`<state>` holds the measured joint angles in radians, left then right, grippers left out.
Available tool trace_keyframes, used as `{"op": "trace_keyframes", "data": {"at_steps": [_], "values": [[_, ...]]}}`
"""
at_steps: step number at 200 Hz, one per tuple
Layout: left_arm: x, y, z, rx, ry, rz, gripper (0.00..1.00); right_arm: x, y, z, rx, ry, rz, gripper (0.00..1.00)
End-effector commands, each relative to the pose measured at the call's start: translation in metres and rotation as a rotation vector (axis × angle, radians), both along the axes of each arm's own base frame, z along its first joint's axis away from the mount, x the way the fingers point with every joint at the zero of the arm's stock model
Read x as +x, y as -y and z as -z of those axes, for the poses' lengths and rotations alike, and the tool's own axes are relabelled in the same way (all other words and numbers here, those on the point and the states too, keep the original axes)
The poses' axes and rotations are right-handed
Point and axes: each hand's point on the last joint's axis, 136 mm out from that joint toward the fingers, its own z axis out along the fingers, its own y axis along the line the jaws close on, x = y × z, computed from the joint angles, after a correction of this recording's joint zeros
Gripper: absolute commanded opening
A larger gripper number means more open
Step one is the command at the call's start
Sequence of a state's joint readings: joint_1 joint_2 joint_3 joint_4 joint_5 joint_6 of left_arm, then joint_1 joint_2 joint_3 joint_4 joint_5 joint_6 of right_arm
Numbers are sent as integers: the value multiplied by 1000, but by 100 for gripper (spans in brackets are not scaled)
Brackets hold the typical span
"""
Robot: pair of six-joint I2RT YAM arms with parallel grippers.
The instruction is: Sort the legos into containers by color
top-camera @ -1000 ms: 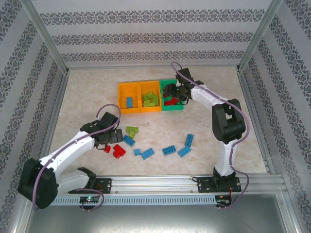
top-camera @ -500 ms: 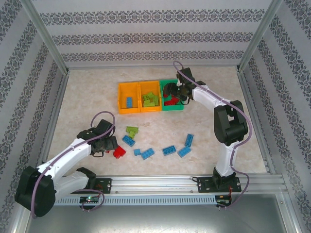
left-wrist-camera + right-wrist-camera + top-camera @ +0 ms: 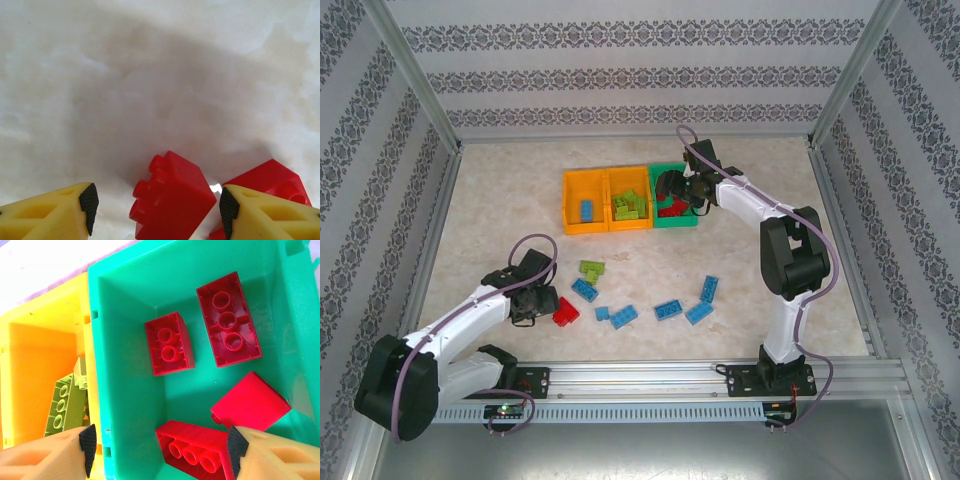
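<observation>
Left gripper (image 3: pixel 155 205) jaws stand partly open astride a red brick (image 3: pixel 172 192) on the table (image 3: pixel 150 75), a gap on each side. Right gripper (image 3: pixel 160 445) jaws spread wide, empty, above the green bin (image 3: pixel 125 300).

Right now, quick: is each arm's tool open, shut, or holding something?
Left tool: open around a red brick, not gripping it yet.
Right tool: open and empty, above the green bin.

Lit brightly and evenly from above, with soft grey shadow on the tabletop (image 3: pixel 150 90), slight blur on the red brick (image 3: pixel 172 197).
</observation>
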<state>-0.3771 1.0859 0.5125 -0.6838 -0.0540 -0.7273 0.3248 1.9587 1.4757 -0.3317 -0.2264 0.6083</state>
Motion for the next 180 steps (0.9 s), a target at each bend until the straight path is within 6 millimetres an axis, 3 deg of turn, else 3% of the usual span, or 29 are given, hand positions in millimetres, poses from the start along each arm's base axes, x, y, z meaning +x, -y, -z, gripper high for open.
{"op": "trace_keyframes", "data": {"at_steps": [1, 89, 180], "values": [[5, 1, 0, -21, 12, -23, 65, -2, 0, -6, 16, 7, 11, 72], [10, 6, -1, -45, 24, -25, 44, -3, 1, -5, 18, 5, 11, 72], [15, 9, 1, -49, 21, -19, 33, -4, 1, -5, 21, 1, 12, 72]]}}
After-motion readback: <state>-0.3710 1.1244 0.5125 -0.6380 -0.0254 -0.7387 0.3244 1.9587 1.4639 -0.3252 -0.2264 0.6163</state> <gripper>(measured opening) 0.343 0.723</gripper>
